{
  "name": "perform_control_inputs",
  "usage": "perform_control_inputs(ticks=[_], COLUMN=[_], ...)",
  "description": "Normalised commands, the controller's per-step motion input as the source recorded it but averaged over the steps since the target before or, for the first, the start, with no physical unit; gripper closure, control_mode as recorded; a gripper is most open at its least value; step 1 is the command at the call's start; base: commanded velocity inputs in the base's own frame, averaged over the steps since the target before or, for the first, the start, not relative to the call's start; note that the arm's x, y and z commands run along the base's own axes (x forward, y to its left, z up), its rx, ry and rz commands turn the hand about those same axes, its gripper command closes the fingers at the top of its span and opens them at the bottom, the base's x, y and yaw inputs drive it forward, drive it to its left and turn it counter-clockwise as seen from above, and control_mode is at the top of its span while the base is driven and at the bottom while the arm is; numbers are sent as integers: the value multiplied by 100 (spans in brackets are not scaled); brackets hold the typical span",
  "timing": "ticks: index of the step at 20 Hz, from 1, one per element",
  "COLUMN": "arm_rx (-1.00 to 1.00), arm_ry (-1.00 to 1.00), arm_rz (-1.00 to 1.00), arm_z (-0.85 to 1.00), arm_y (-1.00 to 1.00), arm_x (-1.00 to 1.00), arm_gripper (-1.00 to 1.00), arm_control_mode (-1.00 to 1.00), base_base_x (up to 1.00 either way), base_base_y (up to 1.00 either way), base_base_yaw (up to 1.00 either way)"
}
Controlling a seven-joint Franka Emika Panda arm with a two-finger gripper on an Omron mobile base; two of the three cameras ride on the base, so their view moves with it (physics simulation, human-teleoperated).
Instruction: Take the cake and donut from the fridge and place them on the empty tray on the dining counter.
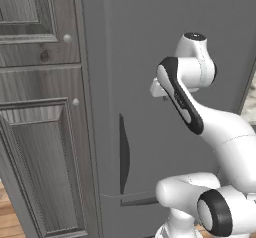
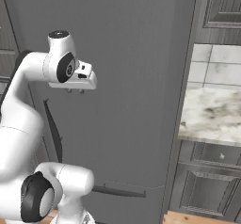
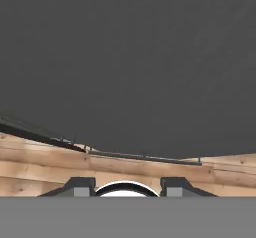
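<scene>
While the fridge (image 1: pixel 165 57) is standing shut, its dark vertical handle (image 1: pixel 123 154) facing the robot, the white arm is holding its gripper (image 2: pixel 75 91) just in front of the grey door, pointing downward. Seen from the hand, the two finger tips (image 3: pixel 80 186) are sitting apart with nothing between them, looking down the door toward the wooden floor (image 3: pixel 125 169). A grey wood-panelled cabinet (image 1: pixel 37 107) is flanking the fridge on the left, a marble surface (image 2: pixel 212 115) on the right.

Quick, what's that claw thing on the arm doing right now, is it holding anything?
End effector: open, its fingers apart with nothing between them, in front of the closed fridge.
</scene>
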Motion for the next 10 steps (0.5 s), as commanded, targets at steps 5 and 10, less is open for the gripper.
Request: perform_control_inputs(ticks=[5,10], arm_rx=[0,0], arm_ry=[0,-2], arm_rz=[0,0], arm_z=[-2,-11], arm_y=[0,0], arm_x=[-33,-66], arm_gripper=[-100,-100], arm_control_mode=[-100,-100], base_base_x=[0,0], base_base_y=[0,0], base_base_yaw=[0,0])
